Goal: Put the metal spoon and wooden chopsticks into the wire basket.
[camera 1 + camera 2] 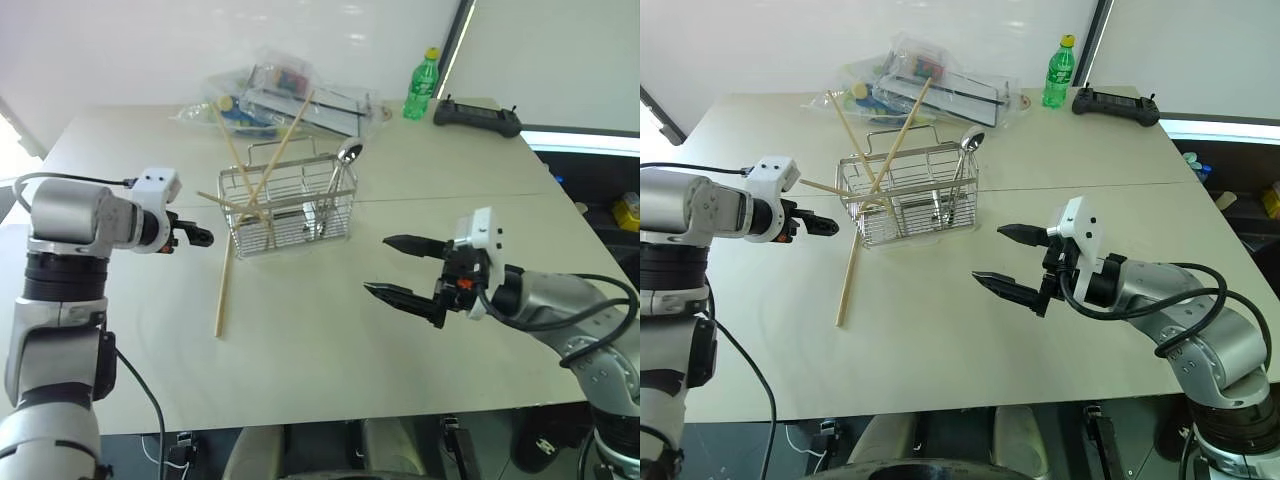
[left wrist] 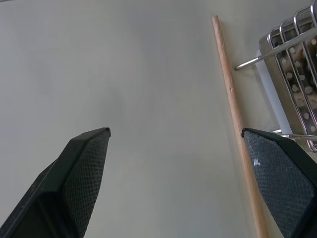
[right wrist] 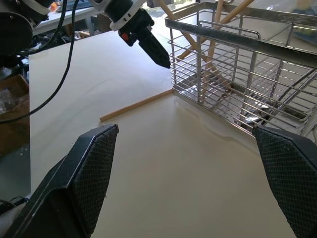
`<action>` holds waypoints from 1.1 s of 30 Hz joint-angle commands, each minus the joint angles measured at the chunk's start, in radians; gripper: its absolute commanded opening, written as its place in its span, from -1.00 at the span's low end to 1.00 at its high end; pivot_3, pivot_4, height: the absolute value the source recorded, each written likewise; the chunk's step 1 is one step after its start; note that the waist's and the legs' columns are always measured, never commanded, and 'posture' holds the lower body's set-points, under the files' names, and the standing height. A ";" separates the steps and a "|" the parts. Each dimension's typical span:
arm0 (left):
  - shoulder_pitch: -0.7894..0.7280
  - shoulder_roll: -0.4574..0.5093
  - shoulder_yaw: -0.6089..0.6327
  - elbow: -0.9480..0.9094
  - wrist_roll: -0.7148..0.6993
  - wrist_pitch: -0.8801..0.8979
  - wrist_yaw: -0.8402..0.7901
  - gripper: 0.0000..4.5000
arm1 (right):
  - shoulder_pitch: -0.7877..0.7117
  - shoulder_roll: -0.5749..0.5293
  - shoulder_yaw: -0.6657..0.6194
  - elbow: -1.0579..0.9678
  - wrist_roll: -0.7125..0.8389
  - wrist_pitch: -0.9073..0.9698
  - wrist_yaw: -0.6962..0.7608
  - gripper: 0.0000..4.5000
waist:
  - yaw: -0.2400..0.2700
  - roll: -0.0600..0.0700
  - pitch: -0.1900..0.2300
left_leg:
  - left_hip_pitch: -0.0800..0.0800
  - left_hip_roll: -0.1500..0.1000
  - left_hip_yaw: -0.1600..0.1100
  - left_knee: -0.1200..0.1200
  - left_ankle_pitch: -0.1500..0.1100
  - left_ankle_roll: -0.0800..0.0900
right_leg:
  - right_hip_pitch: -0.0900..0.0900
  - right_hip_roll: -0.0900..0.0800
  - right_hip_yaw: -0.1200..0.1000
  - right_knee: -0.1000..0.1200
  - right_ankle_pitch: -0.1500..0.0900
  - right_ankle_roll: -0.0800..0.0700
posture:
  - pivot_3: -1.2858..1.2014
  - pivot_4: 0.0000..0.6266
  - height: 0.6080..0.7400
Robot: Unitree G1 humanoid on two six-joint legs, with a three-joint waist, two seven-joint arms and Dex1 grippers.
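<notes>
The near half of the pale table (image 1: 330, 360) lies mostly bare. Mid-table, the silver wire-grid basket (image 1: 290, 205) blocks passage; tan wooden chopsticks (image 1: 262, 160) jut upward from it, and one (image 1: 224, 285) lies flat on the table by its left side.

The table (image 1: 330, 340) is pale beige with a seam across its width; the wire basket (image 1: 290, 205) stands upright near centre; one of the wooden chopsticks (image 1: 223, 285) lies flat beside the basket's left end; at the far edge lie clear plastic bags (image 1: 290, 100), a green bottle (image 1: 421, 87) upright, and a black controller (image 1: 477, 117).
</notes>
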 commanded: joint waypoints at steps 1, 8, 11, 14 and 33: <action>-0.022 -0.032 -0.008 0.000 0.006 -0.001 0.018 0.99 | 0.023 -0.009 -0.009 -0.061 0.008 -0.023 0.016 0.99 | 0.001 0.000 0.000 | 0.000 0.000 0.000 0.000 0.000 0.000 | 0.000 0.000 0.000 0.000 0.000 0.000 | 0.03 -0.52 0.97; -0.001 -0.082 -0.017 0.030 0.012 -0.031 0.034 0.99 | 0.044 -0.011 -0.016 -0.078 0.008 -0.021 0.018 0.99 | -0.002 0.000 0.000 | 0.000 0.000 0.000 0.000 0.000 0.000 | 0.000 0.000 0.000 0.000 0.000 0.000 | 0.03 -0.52 0.97; 0.009 -0.087 -0.017 0.047 0.021 -0.058 0.045 0.99 | 0.045 -0.006 -0.017 -0.082 0.010 -0.019 0.007 0.99 | -0.001 0.000 0.000 | 0.000 0.000 0.000 0.000 0.000 0.000 | 0.000 0.000 0.000 0.000 0.000 0.000 | 0.03 -0.52 0.97; 0.000 -0.088 -0.012 0.072 0.029 -0.079 0.049 0.99 | 0.051 -0.005 -0.018 -0.086 0.013 -0.018 0.002 0.99 | -0.001 0.000 0.000 | 0.000 0.000 0.000 0.000 0.000 0.000 | 0.000 -0.001 0.000 0.000 0.000 0.000 | 0.03 -0.52 0.97; 0.076 -0.092 -0.072 -0.048 0.027 0.002 0.068 0.99 | 0.052 0.008 -0.011 -0.094 0.015 -0.020 -0.030 0.99 | 0.000 0.000 0.000 | 0.001 0.000 0.000 0.000 0.000 0.000 | 0.000 -0.001 0.001 -0.001 0.000 0.000 | 0.03 -0.52 0.97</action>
